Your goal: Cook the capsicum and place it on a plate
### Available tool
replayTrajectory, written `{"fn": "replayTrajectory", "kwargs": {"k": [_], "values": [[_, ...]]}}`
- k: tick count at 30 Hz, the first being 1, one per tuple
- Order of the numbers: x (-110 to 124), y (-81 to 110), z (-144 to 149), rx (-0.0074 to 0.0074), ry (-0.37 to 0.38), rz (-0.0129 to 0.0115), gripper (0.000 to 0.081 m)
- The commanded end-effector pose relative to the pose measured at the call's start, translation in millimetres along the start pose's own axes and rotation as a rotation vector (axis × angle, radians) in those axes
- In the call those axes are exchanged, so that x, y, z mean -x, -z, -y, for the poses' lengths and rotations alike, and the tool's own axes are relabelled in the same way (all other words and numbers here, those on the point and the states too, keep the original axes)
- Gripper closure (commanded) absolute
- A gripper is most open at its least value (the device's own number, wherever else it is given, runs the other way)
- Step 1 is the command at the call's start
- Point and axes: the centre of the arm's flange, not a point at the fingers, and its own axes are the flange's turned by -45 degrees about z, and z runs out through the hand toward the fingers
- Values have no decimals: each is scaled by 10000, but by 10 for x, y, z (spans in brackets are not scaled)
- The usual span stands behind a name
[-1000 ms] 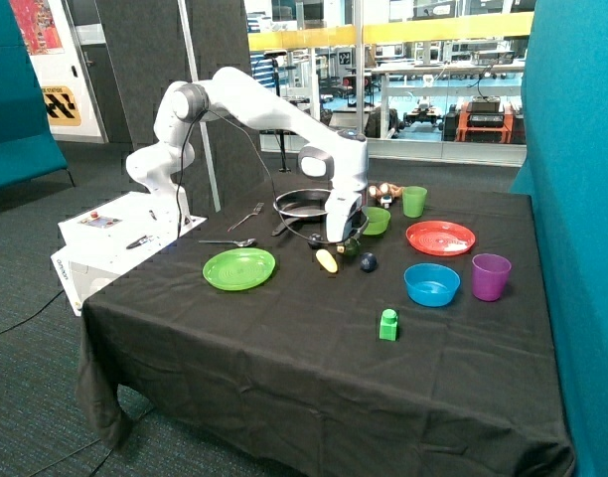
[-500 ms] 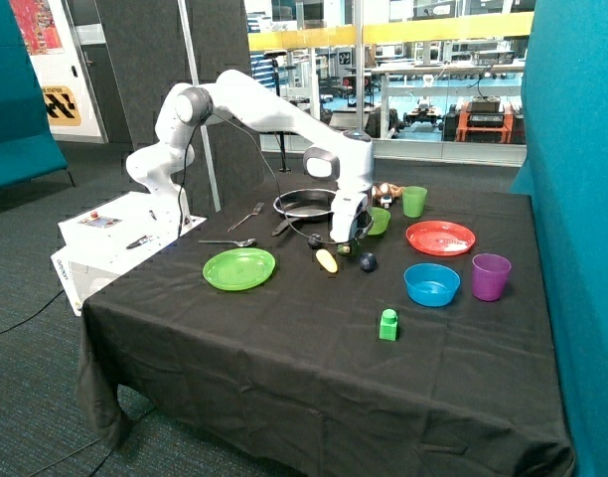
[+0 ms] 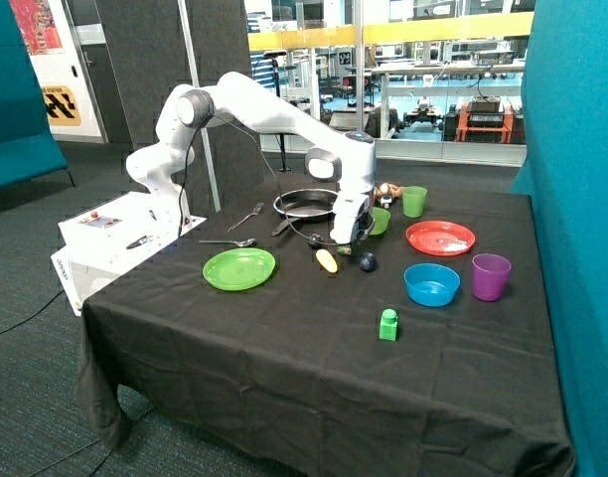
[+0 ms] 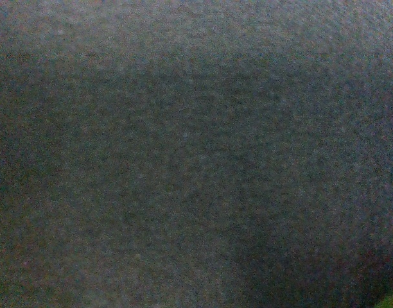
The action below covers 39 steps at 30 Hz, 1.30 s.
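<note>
Claw is parked low at frame centre, just in front of the pan; spread or pressed together cannot be told. Capsicum is seen dimly beneath it, beside the yellow piece. Judged light, rigid, slippery, lumpy: best pinched across its widest middle. Plate is bare.

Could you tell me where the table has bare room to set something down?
The widest free cloth runs along the near edge, in front of the green plate and around the green block. It is crowded by the gripper, between the frying pan and the yellow piece.
</note>
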Motion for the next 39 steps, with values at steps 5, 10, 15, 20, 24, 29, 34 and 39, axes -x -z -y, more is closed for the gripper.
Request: {"fn": "replayTrajectory", "kwargs": {"k": [5,10,15,20,24,29,34,39], "values": [[33,-93,-43,-23,-21,-17,258],[40,-109,-37,-23,-39,-17,750],[37,-111,-29,-23,24,-17,806],[28,-100,-41,-23,43,-17,808],[30,-108,-72,-23,44,-17,808],[60,-132,-101,-23,-5,-17,808],[93,-138,-121,-23,13,-17,808],[123,-113,-148,-23,-72,-17,808]]}}
